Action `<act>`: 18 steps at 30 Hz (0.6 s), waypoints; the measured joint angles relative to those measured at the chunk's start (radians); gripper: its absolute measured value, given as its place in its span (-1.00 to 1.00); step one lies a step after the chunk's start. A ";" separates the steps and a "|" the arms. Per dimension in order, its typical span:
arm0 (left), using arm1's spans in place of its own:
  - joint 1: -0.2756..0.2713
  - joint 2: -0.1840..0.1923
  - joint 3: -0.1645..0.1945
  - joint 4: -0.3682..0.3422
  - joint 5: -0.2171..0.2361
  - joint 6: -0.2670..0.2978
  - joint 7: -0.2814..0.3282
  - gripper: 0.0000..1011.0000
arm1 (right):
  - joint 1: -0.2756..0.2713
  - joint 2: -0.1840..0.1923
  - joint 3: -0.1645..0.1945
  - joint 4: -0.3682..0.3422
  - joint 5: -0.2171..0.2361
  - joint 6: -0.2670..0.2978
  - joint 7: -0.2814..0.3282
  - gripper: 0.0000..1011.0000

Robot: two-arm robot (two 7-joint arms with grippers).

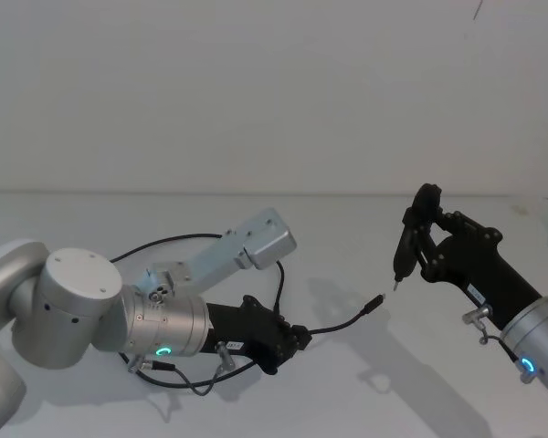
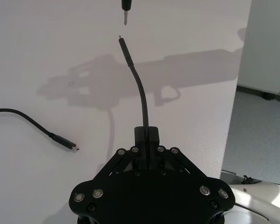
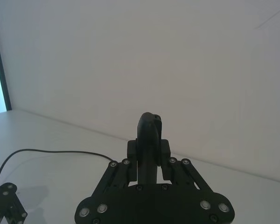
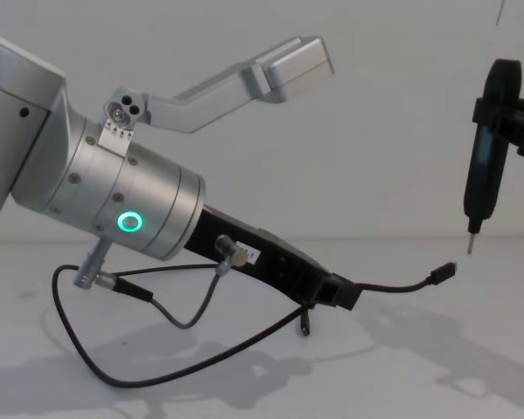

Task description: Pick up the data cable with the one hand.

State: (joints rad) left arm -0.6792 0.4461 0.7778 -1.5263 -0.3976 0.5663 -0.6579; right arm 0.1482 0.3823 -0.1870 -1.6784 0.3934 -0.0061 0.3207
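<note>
Left gripper [image 1: 300,338] clamps the data cable [image 1: 342,322], plug end raised near the pen tool [image 1: 404,260] gripped by the right gripper [image 1: 422,237].

grippers: two, left gripper [image 1: 300,338] and right gripper [image 1: 420,233]
data cable [image 2: 141,93]: one
plugs [image 2: 123,46]: two, ahead of and beside left gripper
pen-like tool [image 4: 487,166]: one

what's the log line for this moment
left gripper shut on data cable | one plug airborne | right gripper shut on pen-like tool
</note>
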 joint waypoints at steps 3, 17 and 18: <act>0.000 0.000 0.000 0.000 0.000 0.000 0.000 -0.93 | 0.004 0.001 -0.002 0.007 0.004 -0.004 0.005 -0.45; 0.000 0.000 -0.001 0.000 0.000 -0.001 0.001 -0.93 | 0.017 0.009 -0.010 0.031 0.032 -0.017 0.025 -0.45; 0.000 0.000 -0.001 0.000 0.000 -0.001 0.001 -0.93 | 0.017 0.009 -0.010 0.032 0.033 -0.018 0.026 -0.45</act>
State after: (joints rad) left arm -0.6793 0.4463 0.7771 -1.5267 -0.3975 0.5657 -0.6570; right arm 0.1652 0.3917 -0.1971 -1.6469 0.4265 -0.0239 0.3464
